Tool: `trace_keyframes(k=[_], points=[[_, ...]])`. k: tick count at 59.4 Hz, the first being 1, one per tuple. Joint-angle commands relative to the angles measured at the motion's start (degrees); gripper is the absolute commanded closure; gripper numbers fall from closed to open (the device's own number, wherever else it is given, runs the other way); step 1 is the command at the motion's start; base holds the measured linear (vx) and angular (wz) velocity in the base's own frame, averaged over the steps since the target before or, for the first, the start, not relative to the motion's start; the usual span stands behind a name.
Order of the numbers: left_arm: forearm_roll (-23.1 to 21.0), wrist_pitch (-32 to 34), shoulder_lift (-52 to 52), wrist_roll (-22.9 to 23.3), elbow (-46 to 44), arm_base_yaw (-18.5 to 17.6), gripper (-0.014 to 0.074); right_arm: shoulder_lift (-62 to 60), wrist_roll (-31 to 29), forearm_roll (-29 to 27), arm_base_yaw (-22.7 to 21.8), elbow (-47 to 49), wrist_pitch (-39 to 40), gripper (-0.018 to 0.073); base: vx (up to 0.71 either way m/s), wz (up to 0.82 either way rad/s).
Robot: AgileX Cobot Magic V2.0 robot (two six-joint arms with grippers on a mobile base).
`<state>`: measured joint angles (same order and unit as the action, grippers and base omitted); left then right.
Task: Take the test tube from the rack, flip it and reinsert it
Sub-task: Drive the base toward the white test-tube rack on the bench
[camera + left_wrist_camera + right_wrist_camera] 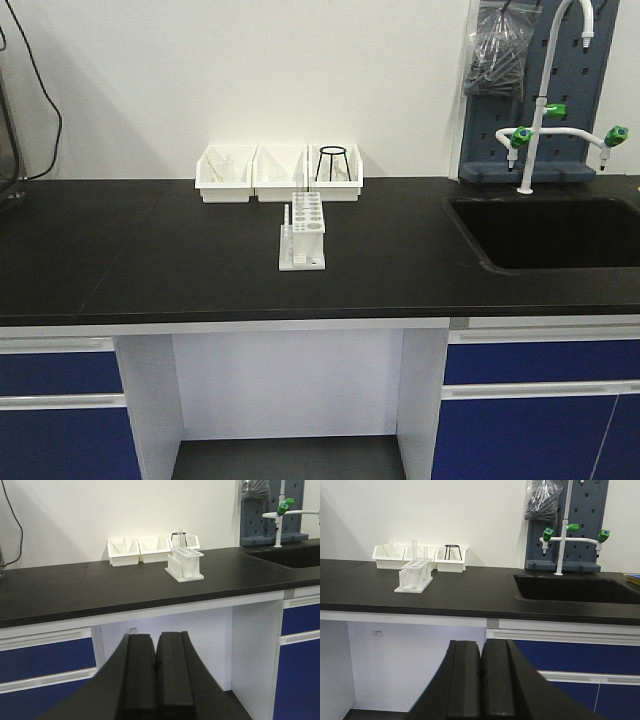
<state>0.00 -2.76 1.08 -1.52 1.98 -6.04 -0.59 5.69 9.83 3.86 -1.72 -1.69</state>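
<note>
The white rack (303, 232) stands on the black counter (150, 250), just in front of the bins. In the right wrist view the rack (414, 576) holds a clear test tube (414, 549) upright, with a second alike tube (425, 552) beside it. The left wrist view shows the rack (186, 565) with one tube (180, 538) rising above it. My left gripper (156, 636) is shut and empty, low in front of the counter and far from the rack. My right gripper (480, 643) is likewise shut and empty, below the counter's edge. Neither gripper shows in the front view.
Three white bins (280, 172) line the wall behind the rack; the right one holds a black ring stand (334, 162). A sink (545, 232) with a white faucet (540, 120) and a grey pegboard (530, 90) sits at the right. Blue drawers (540, 360) lie under the counter.
</note>
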Motion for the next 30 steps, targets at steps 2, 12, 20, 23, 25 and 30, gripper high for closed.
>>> trace_keyframes(k=[2, 12, 20, 23, 25, 30], points=[[0.0, 4.6, 0.4, 0.1, -0.3, 0.0, 0.0602, -0.6, -0.3, 0.3, -0.4, -0.1, 4.6, 0.057, 0.01, 0.02], [0.0, 4.6, 0.4, 0.1, -0.3, 0.0, 0.0602, -0.6, -0.3, 0.3, -0.4, -0.1, 4.6, 0.057, 0.03, 0.01], [0.0, 4.6, 0.4, 0.1, -0.3, 0.0, 0.0602, -0.6, -0.3, 0.3, -0.4, -0.1, 4.6, 0.057, 0.1, 0.0], [0.0, 4.6, 0.4, 0.1, -0.3, 0.0, 0.0602, -0.6, -0.3, 0.3, -0.4, -0.1, 4.6, 0.057, 0.15, -0.01], [0.0, 4.6, 0.4, 0.1, -0.3, 0.0, 0.0602, -0.6, -0.3, 0.3, -0.4, -0.1, 4.6, 0.057, 0.18, -0.03], [0.0, 4.6, 0.4, 0.1, -0.3, 0.0, 0.0602, -0.6, -0.3, 0.3, -0.4, -0.1, 4.6, 0.057, 0.23, -0.05]])
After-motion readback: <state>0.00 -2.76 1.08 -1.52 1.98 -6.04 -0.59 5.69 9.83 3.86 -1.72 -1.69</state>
